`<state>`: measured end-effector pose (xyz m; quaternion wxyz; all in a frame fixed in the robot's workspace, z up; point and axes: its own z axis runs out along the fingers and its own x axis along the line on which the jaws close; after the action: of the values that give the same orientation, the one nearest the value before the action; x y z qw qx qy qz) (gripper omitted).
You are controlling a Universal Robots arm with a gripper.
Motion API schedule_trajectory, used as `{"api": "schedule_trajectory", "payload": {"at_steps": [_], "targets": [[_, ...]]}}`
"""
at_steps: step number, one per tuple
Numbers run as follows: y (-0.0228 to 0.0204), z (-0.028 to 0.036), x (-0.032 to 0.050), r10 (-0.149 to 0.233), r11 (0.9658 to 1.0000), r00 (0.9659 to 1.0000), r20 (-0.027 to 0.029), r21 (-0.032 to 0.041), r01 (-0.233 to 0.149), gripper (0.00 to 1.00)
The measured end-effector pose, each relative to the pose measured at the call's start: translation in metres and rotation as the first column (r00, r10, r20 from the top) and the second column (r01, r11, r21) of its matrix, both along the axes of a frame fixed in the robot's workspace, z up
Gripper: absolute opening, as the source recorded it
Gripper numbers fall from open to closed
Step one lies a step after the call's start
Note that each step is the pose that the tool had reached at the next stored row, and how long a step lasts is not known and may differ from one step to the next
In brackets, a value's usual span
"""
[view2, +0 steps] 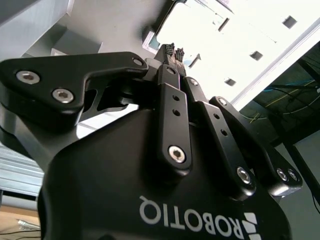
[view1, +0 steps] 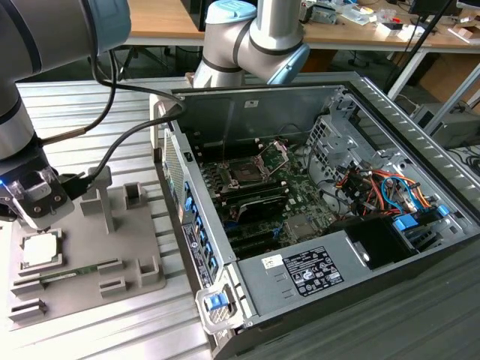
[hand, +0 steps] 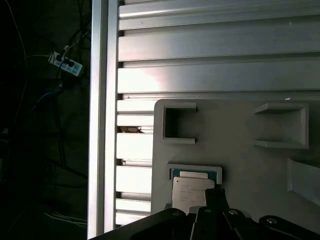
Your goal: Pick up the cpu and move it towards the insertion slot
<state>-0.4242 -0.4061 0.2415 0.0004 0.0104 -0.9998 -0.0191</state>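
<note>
Gripper (view2: 174, 50), fingertips closed together and empty, hovers over the cpu (view1: 39, 250), likely light, rigid, fragile; best gripped by opposite edges.

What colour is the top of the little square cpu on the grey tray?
Pale silvery white. The cpu shows best in the exterior view.

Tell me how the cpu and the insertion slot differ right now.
Place: the cpu lies on the grey tray at the exterior view's left, close by the pincer; the insertion slot sits inside the open computer case.
Colour: the cpu's top is pale silver; the insertion slot's middle is dark.
Pose: the cpu lies flat; the insertion slot's retention plate stands raised.
Both are square.
</note>
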Motion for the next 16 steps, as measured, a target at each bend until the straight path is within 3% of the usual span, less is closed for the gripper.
{"api": "schedule_trajectory", "payload": {"at_steps": [16], "targets": [[-0.0005,-0.0057,-0.0025,0.0,1.0,1.0,0.0,0.0,0.0,0.11]]}}
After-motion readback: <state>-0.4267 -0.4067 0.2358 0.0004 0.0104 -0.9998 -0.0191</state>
